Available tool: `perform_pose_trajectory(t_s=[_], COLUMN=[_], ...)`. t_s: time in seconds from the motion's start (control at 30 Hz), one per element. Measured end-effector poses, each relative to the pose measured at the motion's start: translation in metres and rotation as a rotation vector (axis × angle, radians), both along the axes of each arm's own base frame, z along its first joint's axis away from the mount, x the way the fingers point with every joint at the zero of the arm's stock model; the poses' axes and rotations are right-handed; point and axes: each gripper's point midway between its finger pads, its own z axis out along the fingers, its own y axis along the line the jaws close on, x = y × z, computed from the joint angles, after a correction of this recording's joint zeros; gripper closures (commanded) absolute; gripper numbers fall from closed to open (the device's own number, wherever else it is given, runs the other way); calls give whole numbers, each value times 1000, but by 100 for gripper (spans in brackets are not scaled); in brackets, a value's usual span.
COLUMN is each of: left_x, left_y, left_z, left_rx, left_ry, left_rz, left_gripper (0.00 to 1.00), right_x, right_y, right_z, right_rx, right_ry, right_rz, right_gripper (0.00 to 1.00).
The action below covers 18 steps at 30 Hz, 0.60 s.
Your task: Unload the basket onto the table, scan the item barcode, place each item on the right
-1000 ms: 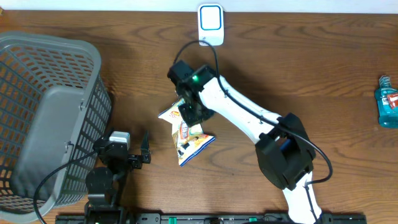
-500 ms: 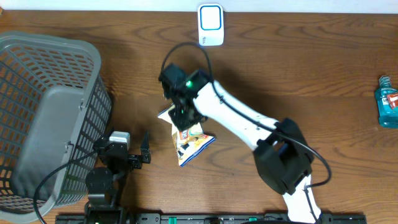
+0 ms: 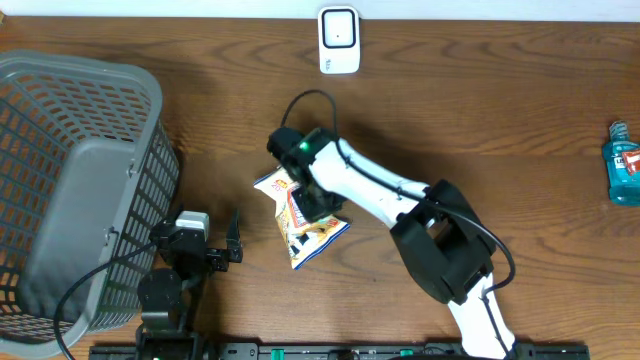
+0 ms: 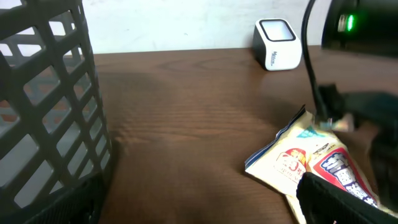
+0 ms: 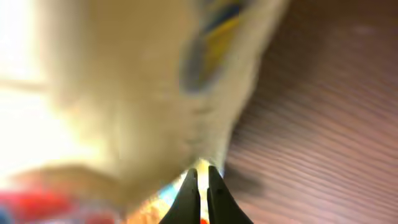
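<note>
The item is a yellow-and-white snack bag with red print, near the table's middle. My right gripper is over its upper half, shut on the bag's edge. In the right wrist view the thin fingertips pinch the bag's film, which fills the picture, blurred. The white barcode scanner stands at the table's far edge, apart from the bag. My left gripper rests open at the near left, and in the left wrist view the bag lies just beyond its right finger.
A large grey mesh basket takes up the left side, close beside my left arm; its wall fills the left of the left wrist view. A blue mouthwash bottle lies at the far right edge. The scanner faces up.
The right arm's wrist has moved slightly down and toward the near side, still holding the bag, which shifted only slightly. The left arm has not moved.
</note>
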Motion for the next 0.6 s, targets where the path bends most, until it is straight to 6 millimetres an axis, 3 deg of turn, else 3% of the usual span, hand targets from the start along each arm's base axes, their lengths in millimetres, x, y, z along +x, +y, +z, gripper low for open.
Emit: perform_pose_trajectory(t_s=[0.07, 0.2, 0.3, 0.37, 0.47, 0.6], left_x=[0, 0, 0, 0, 0, 0], left_y=[0, 0, 0, 0, 0, 0], left_z=[0, 0, 0, 0, 0, 0], left_rx=[0, 0, 0, 0, 0, 0], left_ry=[0, 0, 0, 0, 0, 0], left_rz=[0, 0, 0, 0, 0, 0], left_gripper=[2, 2, 2, 2, 2, 2], right_x=[8, 34, 38, 36, 33, 15], right_y=[6, 36, 50, 54, 64, 63], right_z=[16, 66, 100, 108, 99, 47], right_rx=[34, 173, 250, 273, 292, 252], right_ry=[-5, -95, -156, -168, -176, -124], right_rz=[2, 17, 42, 51, 71, 85], right_gripper=[99, 99, 99, 99, 98, 98])
